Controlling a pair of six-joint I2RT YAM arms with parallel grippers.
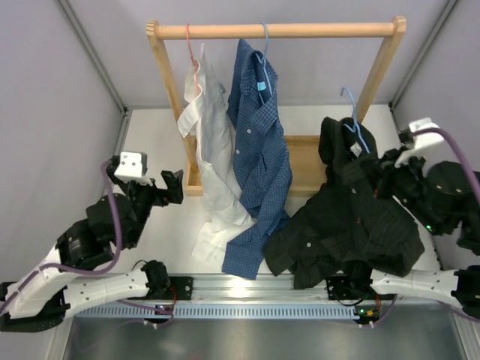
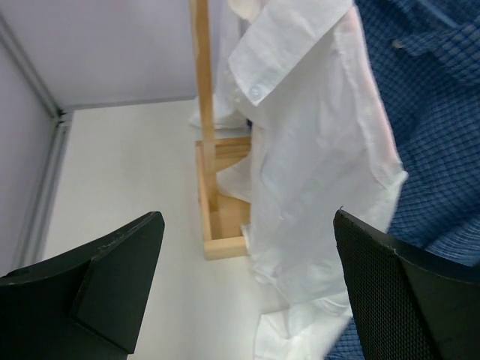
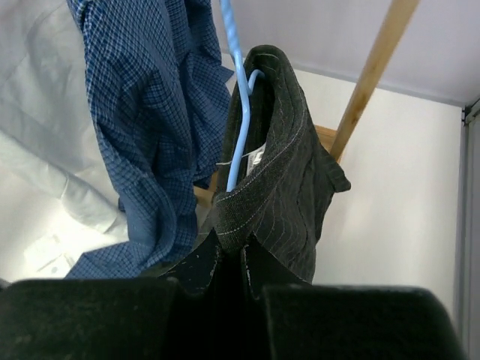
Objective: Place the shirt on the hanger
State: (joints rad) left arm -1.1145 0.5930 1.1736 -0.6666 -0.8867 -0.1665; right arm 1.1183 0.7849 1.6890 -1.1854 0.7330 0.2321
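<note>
Black striped shirt (image 3: 285,150) on light-blue wire hanger (image 3: 238,127)
Right gripper (image 3: 244,256) clamps its fabric; left gripper (image 2: 246,225) gapes wide, empty, near wooden rack (image 2: 201,112).

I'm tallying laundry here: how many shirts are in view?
3. A white shirt hangs at the left of the rail, a blue checked shirt beside it, and a black shirt is off the rail at the right, a light-blue hanger in its collar. None seems hidden.

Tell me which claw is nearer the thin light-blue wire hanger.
Right. The right claw pinches the collar of the black striped shirt just under the light-blue wire hanger; the left claw hangs open beside the white shirt.
</note>
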